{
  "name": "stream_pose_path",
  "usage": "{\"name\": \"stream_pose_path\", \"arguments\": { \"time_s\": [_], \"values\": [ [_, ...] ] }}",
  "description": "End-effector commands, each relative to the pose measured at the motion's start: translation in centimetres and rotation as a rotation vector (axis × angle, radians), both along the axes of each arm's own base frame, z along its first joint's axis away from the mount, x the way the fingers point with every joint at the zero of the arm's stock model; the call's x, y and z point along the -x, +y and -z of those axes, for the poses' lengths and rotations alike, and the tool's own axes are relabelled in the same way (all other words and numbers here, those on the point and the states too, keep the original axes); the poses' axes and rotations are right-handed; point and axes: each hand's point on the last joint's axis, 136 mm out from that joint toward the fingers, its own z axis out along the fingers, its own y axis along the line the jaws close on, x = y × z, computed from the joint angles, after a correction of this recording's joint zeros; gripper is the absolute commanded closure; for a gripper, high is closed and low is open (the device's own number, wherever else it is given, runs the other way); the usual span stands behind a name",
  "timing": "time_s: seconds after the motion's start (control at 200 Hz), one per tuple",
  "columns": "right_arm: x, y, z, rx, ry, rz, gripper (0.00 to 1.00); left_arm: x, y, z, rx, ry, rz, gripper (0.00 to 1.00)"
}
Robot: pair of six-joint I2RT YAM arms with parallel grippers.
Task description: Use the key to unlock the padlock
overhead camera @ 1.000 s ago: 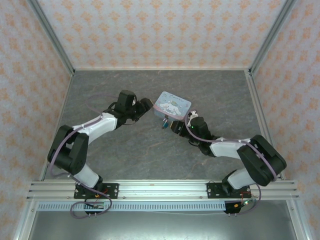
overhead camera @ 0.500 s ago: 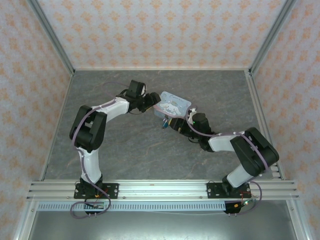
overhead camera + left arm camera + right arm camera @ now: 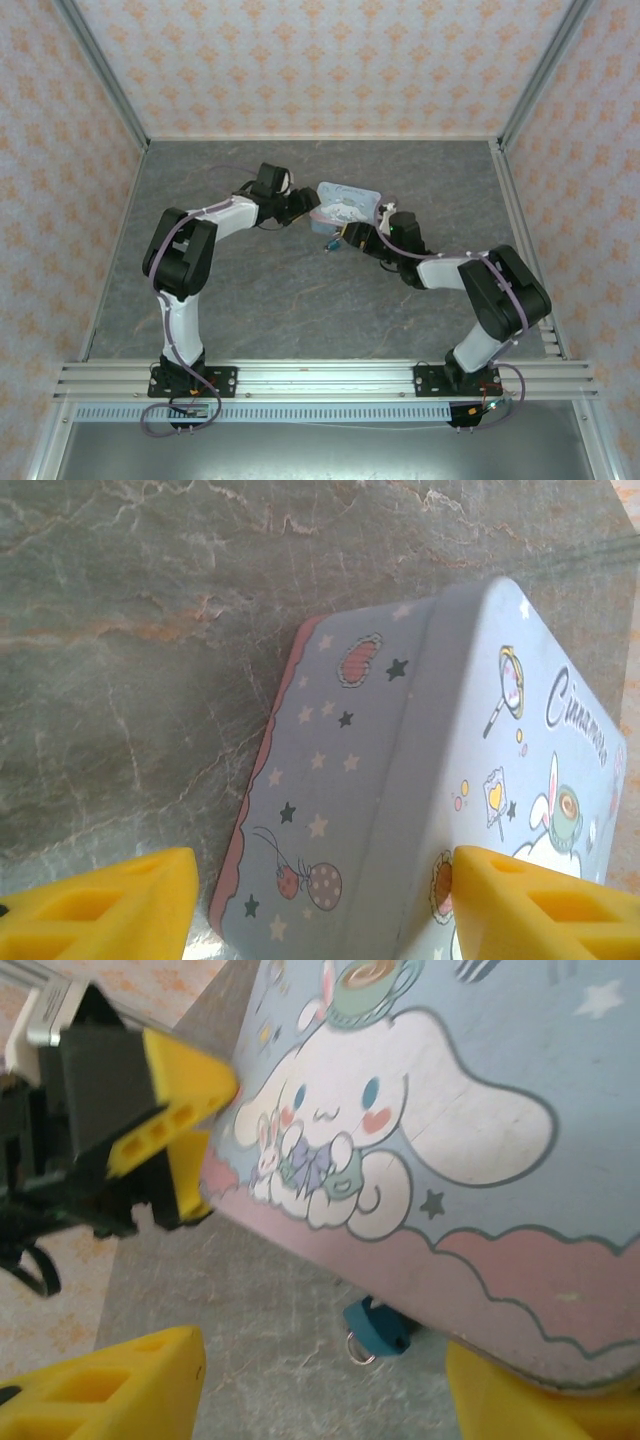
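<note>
Marbled grey surface (image 3: 260, 300) carries a pale blue tin (image 3: 347, 200) with a white cartoon character on its lid, and we see both arms bent in toward it from either side. From above, the left end effector (image 3: 303, 208) meets the tin's left end, and the right end effector (image 3: 352, 236) sits at its near edge.

Through the left wrist camera we look along the tin's starred side wall, which stands tilted, its pink-edged rim toward the surface. The left end effector's yellow fingers (image 3: 100, 905) stand wide, one on each side of the tin. One lies against the lid's edge. A thin strip of surface seems to show between the other and the rim, so we read the jaws as open about the tin, not clamped on it.

Through the right wrist camera, the right end effector's fingers (image 3: 110, 1390) are spread wide over bare surface, one of them just under the tin's pink cloud border. The padlock (image 3: 376, 1326), small and dark teal, lies on the surface just beyond them. It is tucked against the tin's lower edge and partly under it, with a small metal ring (image 3: 357, 1348) at its near end. From above it is a blue speck beside the tin's near-left corner, between the two end effectors.
</note>
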Motion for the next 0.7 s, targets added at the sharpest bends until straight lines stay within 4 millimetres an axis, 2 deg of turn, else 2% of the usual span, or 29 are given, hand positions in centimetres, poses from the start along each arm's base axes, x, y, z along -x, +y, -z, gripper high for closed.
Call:
{"name": "stream_pose_path", "arguments": {
  "time_s": [0.0, 0.12, 0.25, 0.27, 0.355, 0.525, 0.696],
  "values": [
    [-1.2, -0.3, -0.5, 0.028, -0.049, -0.041, 0.36, 4.3, 1.6, 4.3, -0.072, 0.157, 0.007, 0.34],
    [-1.3, -1.0, -0.9, 0.034, -0.081, -0.041, 0.37, 5.5, 1.9, 4.5, -0.06, 0.164, -0.01, 0.34],
    [-0.3, -1.7, -1.7, 0.013, -0.13, -0.044, 0.37, 6.5, 2.6, 5.2, -0.077, 0.183, -0.026, 0.34],
    [0.0, -1.7, -1.9, 0.006, -0.141, -0.051, 0.37, 6.4, 2.5, 4.1, -0.069, 0.159, -0.027, 0.34],
    [0.8, -2.1, -2.3, -0.011, -0.17, -0.053, 0.36, 6.6, 2.6, 4.0, -0.067, 0.157, -0.036, 0.34],
    [2.2, -1.3, -2.3, -0.071, -0.179, -0.111, 0.37, 6.9, 2.5, 4.0, -0.058, 0.154, -0.042, 0.34],
    [2.0, -0.7, -2.1, -0.135, -0.184, -0.12, 0.39, 7.0, 2.3, 3.9, -0.059, 0.153, -0.046, 0.34]
  ]
}}
